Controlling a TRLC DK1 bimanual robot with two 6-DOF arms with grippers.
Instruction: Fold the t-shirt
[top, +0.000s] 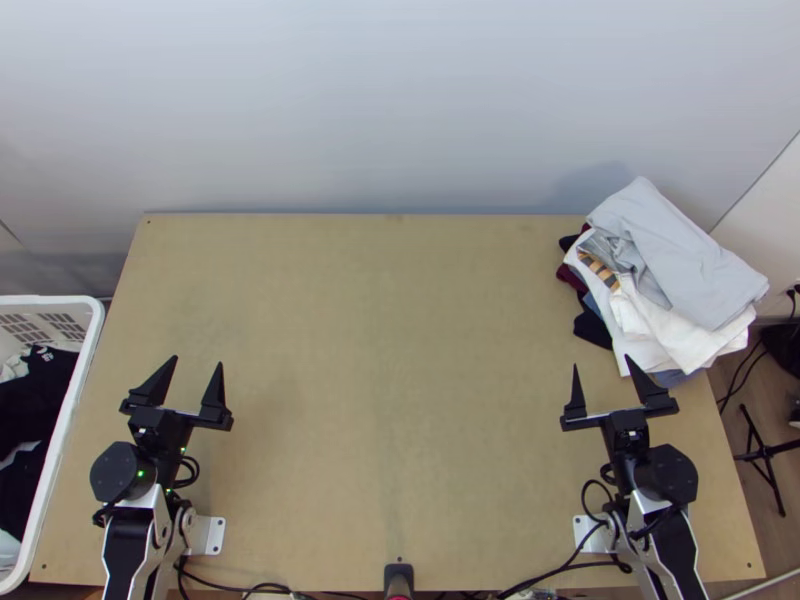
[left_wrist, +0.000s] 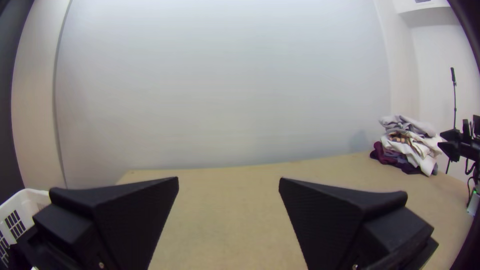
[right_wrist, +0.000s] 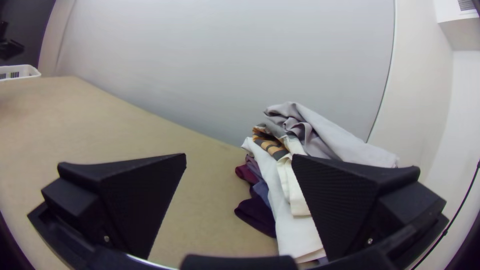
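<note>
My left gripper (top: 198, 367) stands open over the left part of the table, nothing between its fingers; the left wrist view shows the same gripper (left_wrist: 229, 181) with a wide gap. On the right side, my right gripper (top: 602, 363) is also open and holds nothing, just below the stack of clothes in the top view. In its own view the right gripper (right_wrist: 239, 157) has its fingers far apart, one partly covering the stack. Folded garments (top: 680, 265) lie piled at the table's far right corner, light grey on top, white and dark ones beneath. Which is the t-shirt, I cannot tell.
The light wooden table (top: 390, 350) stretches between the arms, with a pale wall behind it. A white basket (top: 85, 365) with dark and white clothes stands at the left edge. Cables lie along the near edge, and a black stand (top: 765, 455) is on the floor at right.
</note>
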